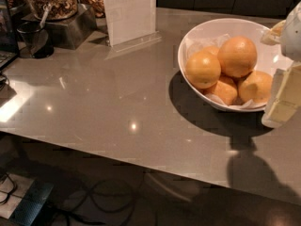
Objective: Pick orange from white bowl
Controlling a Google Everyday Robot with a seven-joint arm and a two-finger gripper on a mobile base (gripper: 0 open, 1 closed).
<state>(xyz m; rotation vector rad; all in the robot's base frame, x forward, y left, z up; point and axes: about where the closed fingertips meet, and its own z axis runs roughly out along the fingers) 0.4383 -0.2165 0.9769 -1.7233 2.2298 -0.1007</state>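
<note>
The white bowl (200,32) stands on the grey counter at the right, lined with crinkled white paper and holding several oranges. The orange (237,56), the largest, sits on top of the pile near the middle. Smaller oranges lie to its left (202,69) and lower right (256,86). My gripper (276,72) comes in from the right edge of the view, over the bowl's right rim. It is open and empty: one cream finger (273,32) is by the far rim and the other (282,102) by the near rim. It is just right of the orange, apart from it.
A clear sign holder with white paper (129,13) stands at the back centre. Jars of nuts (49,1) and a black cup (34,39) stand at the back left. The counter's front edge (141,161) runs across the lower view, with cables on the floor below.
</note>
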